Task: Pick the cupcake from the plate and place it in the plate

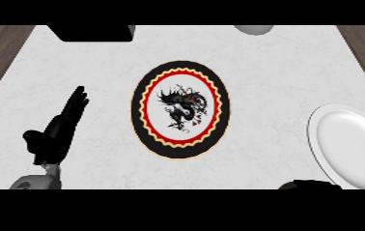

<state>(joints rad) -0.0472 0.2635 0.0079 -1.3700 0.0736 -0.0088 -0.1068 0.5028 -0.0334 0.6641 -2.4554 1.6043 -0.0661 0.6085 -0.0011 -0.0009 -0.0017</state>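
A round plate (180, 110) with a black rim, a red ring and a dragon picture lies in the middle of the white counter; nothing stands on it. A plain white plate (342, 145) lies at the right edge, partly cut off. No cupcake shows anywhere. My left hand (58, 131) rests at the left of the dragon plate, apart from it, fingers straight and pointing away from me. Only a dark sliver of my right hand (314, 184) shows at the lower edge, just below the white plate.
A black box-like object (92, 32) sits at the far left of the counter. A grey rounded object (254, 29) shows at the far edge. Wooden floor borders the counter (285, 80) at both far corners.
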